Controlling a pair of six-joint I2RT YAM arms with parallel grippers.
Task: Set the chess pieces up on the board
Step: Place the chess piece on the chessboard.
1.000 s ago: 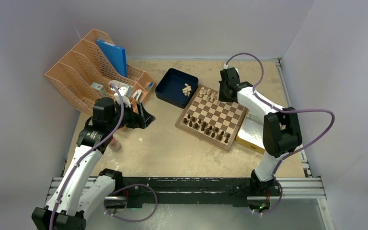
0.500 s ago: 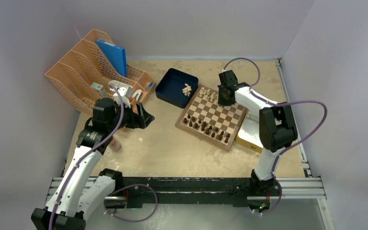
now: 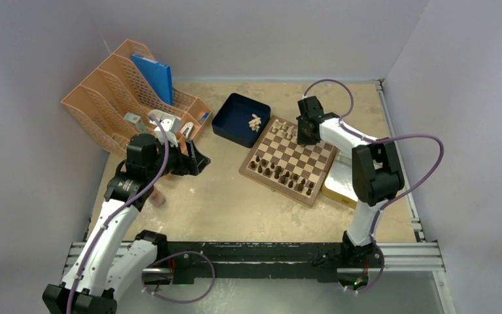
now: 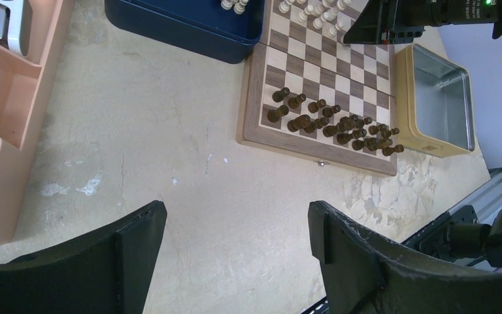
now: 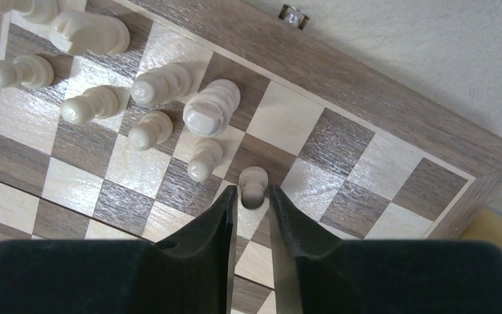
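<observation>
The board [image 3: 289,160] lies right of centre, with dark pieces [image 3: 281,175] along its near rows. Several cream chess pieces [image 3: 281,129] stand at its far corner; more lie in the dark blue tray [image 3: 255,122]. My right gripper [image 3: 304,131] is over that far corner. In the right wrist view its narrow jaws [image 5: 251,190] have just let go of a cream pawn [image 5: 253,180] on the squares, beside other cream pieces [image 5: 170,108], near the board rim [image 5: 366,85]. My left gripper [image 3: 199,160] is open and empty [image 4: 235,216] above bare table, left of the board [image 4: 314,147].
An orange desk organiser [image 3: 124,91] with a blue folder stands at the far left. A shiny metal tray [image 3: 340,183] with a yellow rim sits against the board's right side. A small pink object [image 3: 157,196] lies by the left arm.
My right arm has moved slightly down over the board's far corner. The left arm has not moved.
</observation>
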